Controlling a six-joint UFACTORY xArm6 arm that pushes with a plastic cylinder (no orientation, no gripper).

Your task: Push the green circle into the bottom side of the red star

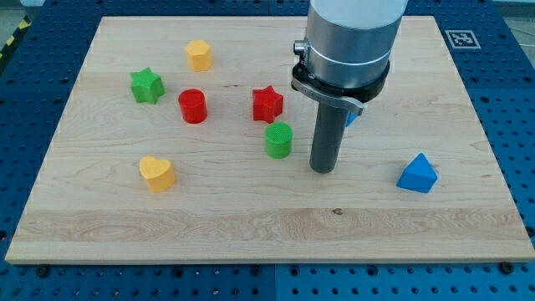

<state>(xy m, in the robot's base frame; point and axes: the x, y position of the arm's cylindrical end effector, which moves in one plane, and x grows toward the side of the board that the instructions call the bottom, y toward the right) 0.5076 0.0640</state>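
Note:
The green circle (278, 140) stands on the wooden board, just below and slightly right of the red star (267, 104), with a narrow gap between them. My tip (323, 170) rests on the board to the right of the green circle and a little lower, a short gap away from it. The rod rises from the tip into the arm's grey cylinder at the view's top.
A red cylinder (192, 106), a green star (146, 85) and a yellow hexagon (199, 55) lie at the left. A yellow heart (156, 173) sits lower left. A blue triangle (416, 174) lies at the right; another blue block (352, 115) is mostly hidden behind the rod.

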